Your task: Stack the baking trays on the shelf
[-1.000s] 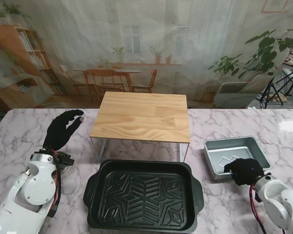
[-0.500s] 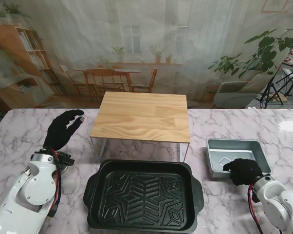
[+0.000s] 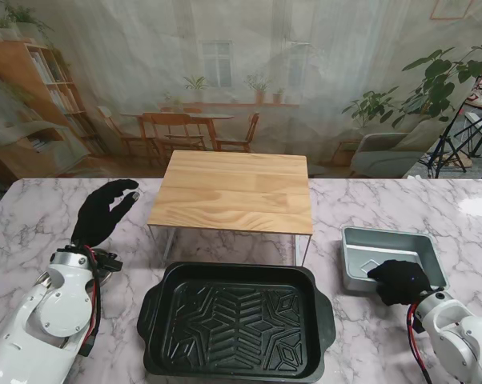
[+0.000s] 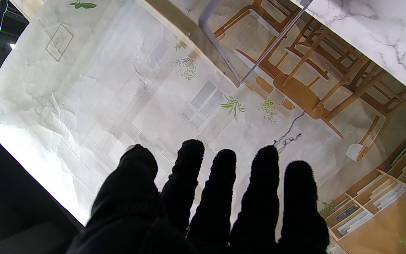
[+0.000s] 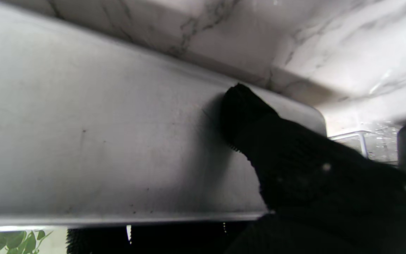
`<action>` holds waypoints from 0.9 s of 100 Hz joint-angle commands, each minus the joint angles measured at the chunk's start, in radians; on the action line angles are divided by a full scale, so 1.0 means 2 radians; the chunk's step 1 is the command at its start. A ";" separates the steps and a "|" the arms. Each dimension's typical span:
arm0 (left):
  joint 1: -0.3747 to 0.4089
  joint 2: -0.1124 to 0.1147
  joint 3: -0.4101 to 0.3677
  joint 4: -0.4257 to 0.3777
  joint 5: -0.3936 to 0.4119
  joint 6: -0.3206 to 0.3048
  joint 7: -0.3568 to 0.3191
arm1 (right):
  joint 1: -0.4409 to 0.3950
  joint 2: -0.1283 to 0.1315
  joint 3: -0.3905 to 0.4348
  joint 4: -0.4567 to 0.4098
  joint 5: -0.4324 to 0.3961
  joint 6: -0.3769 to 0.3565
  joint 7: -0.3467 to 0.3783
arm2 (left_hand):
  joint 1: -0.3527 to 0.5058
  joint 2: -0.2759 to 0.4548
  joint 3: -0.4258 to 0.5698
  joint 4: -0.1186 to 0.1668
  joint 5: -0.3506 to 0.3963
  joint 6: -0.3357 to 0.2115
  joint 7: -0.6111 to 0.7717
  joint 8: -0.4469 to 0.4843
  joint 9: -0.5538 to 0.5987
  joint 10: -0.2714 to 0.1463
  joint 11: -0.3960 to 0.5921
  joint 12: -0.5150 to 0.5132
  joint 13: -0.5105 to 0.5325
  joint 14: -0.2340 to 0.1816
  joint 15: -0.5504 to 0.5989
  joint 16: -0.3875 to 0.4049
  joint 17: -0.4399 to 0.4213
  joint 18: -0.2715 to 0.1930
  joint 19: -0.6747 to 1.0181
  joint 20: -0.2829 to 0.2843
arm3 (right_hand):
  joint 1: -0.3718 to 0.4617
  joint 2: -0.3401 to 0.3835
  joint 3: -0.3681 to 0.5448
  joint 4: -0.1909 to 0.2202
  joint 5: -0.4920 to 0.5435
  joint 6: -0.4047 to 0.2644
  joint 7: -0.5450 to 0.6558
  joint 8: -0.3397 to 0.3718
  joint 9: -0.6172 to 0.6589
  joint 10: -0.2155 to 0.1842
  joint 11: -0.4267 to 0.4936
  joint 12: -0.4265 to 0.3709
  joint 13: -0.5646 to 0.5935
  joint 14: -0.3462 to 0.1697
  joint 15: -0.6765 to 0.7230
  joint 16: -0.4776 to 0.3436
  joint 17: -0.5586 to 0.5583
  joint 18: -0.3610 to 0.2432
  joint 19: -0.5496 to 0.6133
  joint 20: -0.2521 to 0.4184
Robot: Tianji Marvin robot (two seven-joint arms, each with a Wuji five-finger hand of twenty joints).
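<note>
A small silver baking tray (image 3: 389, 255) sits on the marble table to the right of the wooden shelf (image 3: 234, 190). My right hand (image 3: 399, 281) is shut on its near rim, and the tray tilts with that edge raised. In the right wrist view the tray's grey wall (image 5: 100, 141) fills the picture with my gloved fingers (image 5: 259, 134) pressed against it. A large black baking tray (image 3: 237, 318) lies on the table in front of the shelf. My left hand (image 3: 103, 211) is held up to the left of the shelf, fingers apart and empty; its fingers (image 4: 220, 197) show against the backdrop.
The shelf stands on thin metal legs (image 3: 169, 242) with a gap beneath it. A printed backdrop hangs behind the table's far edge. Bare marble (image 3: 41, 216) lies around the left arm.
The silver tray has shifted slightly right and tilted up at its near edge in my right hand. The left hand and the black tray have stayed put.
</note>
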 commanded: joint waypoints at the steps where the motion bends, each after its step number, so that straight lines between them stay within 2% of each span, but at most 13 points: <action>1: -0.001 -0.001 0.001 0.001 0.001 -0.002 -0.005 | -0.009 -0.001 0.003 -0.009 -0.001 -0.005 -0.003 | 0.010 0.004 0.001 -0.001 0.012 -0.006 0.006 0.003 0.006 -0.009 0.008 0.003 0.009 -0.002 0.012 0.003 -0.003 -0.019 0.006 -0.001 | 0.071 0.058 0.096 0.039 0.126 -0.056 0.115 0.050 0.009 0.009 0.024 0.008 0.052 -0.019 0.198 0.029 0.029 0.022 0.043 0.005; 16: -0.001 -0.001 0.001 0.002 0.001 -0.003 -0.004 | -0.020 -0.004 0.014 -0.024 -0.002 -0.018 -0.023 | 0.011 0.003 0.002 -0.001 0.013 -0.008 0.008 0.003 0.006 -0.009 0.008 0.003 0.009 -0.003 0.012 0.003 -0.003 -0.019 0.003 -0.002 | 0.073 0.056 0.101 0.037 0.135 -0.052 0.117 0.054 0.008 0.013 0.032 0.010 0.052 -0.021 0.209 0.029 0.035 0.026 0.047 0.007; 53: -0.001 -0.001 0.000 0.002 0.002 -0.005 -0.002 | -0.047 -0.012 0.045 -0.049 -0.012 -0.040 -0.109 | 0.010 0.003 0.002 -0.002 0.013 -0.007 0.009 0.002 0.006 -0.009 0.009 0.003 0.008 -0.003 0.012 0.003 -0.003 -0.021 -0.001 -0.005 | 0.075 0.056 0.104 0.034 0.143 -0.047 0.117 0.060 0.004 0.014 0.051 0.017 0.052 -0.027 0.229 0.030 0.038 0.021 0.056 0.013; 69: -0.001 -0.001 0.000 0.002 0.002 -0.007 -0.001 | -0.074 -0.015 0.074 -0.083 -0.022 -0.064 -0.134 | 0.009 0.004 0.002 -0.002 0.012 -0.007 0.009 0.001 0.006 -0.009 0.009 0.003 0.008 -0.003 0.012 0.003 -0.003 -0.021 -0.001 -0.005 | 0.076 0.056 0.104 0.034 0.144 -0.045 0.116 0.061 0.003 0.015 0.057 0.020 0.052 -0.029 0.234 0.030 0.039 0.020 0.057 0.016; 90: 0.000 -0.001 0.000 0.002 0.002 -0.009 0.000 | -0.114 -0.020 0.111 -0.144 -0.029 -0.105 -0.146 | 0.009 0.004 0.002 -0.002 0.012 -0.007 0.010 0.001 0.005 -0.008 0.009 0.003 0.009 -0.003 0.012 0.003 -0.003 -0.023 -0.001 -0.006 | 0.077 0.056 0.104 0.033 0.145 -0.040 0.118 0.064 0.002 0.018 0.065 0.026 0.052 -0.031 0.243 0.032 0.040 0.020 0.060 0.019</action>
